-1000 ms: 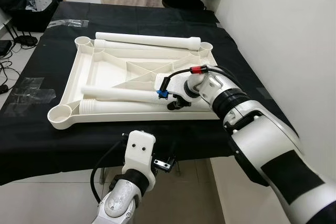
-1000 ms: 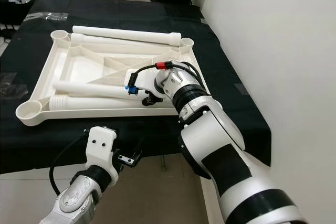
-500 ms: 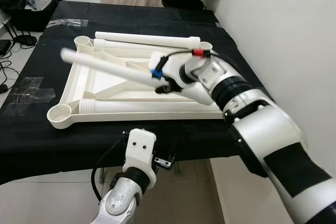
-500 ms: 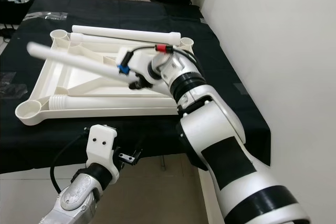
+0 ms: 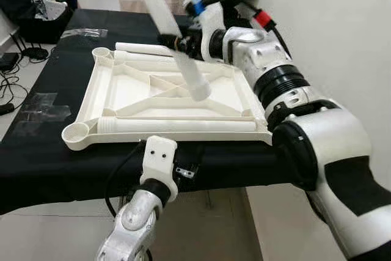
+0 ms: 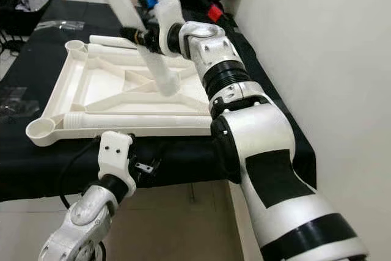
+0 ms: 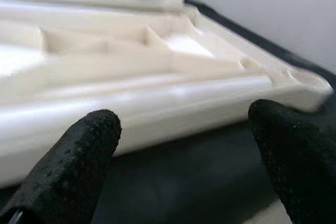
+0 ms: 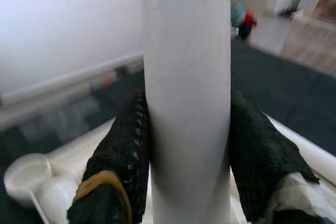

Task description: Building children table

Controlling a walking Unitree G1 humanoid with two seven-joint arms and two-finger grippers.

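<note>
**Q:** Up above the far half of the tabletop (image 5: pixel 122 90), what's clamped in the right gripper (image 5: pixel 183 44)?

**A:** One white table leg (image 5: pixel 171 35), pinched between both black fingers (image 8: pixel 123 150) partway along its length. Tilted steeply, upper end poking past the top of the head views, lower open end hanging just below the gripper and over the ribbed middle of the tabletop, not touching as far as can be told. Blurred a bit in both eye views.

**Q:** And the tabletop itself?

**A:** Lying upside down on the black cloth (image 5: pixel 49 151), ribs facing up, round leg sockets at the corners, e.g. the near one (image 5: pixel 76 131). Sitting right under the right gripper.

**Q:** Other legs?

**A:** Second leg (image 5: pixel 183 125) lying flat along the near rim, well below and nearer than the right gripper. Another one (image 5: pixel 146 48) lying along the far rim, just behind the gripper.

**Q:** Left gripper (image 7: pixel 181 140) doing anything?

**A:** Hanging low in front of the table edge, fingers (image 7: pixel 79 150) spread wide, nothing between them. Pointed at the near rim of the tabletop, close but not touching.

**Q:** Anything else around?

**A:** White wall (image 5: pixel 330 16) off to the right gripper's outer side, dark bin with clothes (image 5: pixel 43 4) far off at the back.
</note>
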